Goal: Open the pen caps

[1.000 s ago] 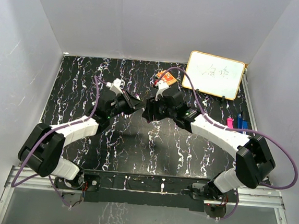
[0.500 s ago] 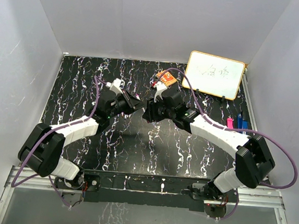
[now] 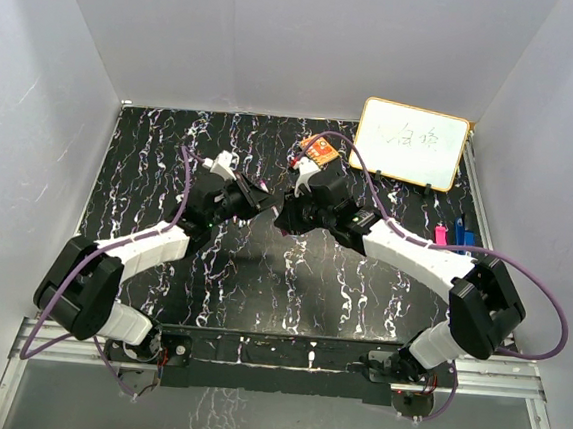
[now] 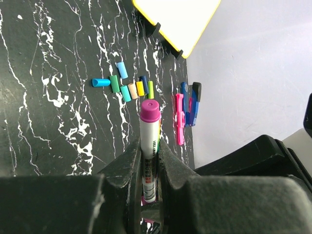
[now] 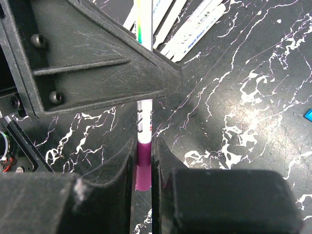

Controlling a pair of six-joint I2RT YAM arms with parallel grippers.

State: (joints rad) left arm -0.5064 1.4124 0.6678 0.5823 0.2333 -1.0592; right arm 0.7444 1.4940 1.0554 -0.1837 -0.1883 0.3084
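Observation:
My left gripper [image 4: 149,146] is shut on a thin white marker [image 4: 149,134]. The marker's magenta pen cap [image 4: 149,110] sticks out past that gripper's fingertips. In the right wrist view my right gripper [image 5: 143,148] is shut on a purple-magenta pen cap [image 5: 143,168] at the end of the marker barrel [image 5: 144,119], which runs up behind the left gripper's black body [image 5: 97,63]. From above, the left gripper [image 3: 253,200] and right gripper [image 3: 289,213] meet nose to nose over the table's middle. Several loose pen caps [image 4: 126,87] lie in a cluster on the black marbled table.
A whiteboard [image 3: 411,142] leans at the back right, with an orange patterned block [image 3: 319,152] beside it. Pink and blue pieces [image 3: 451,232] lie by the right wall. Several white marker barrels [image 5: 192,24] lie together on the table.
My right gripper's jaws have closed onto the pen cap. Both arms have barely shifted, and the left gripper has kept its hold on the marker.

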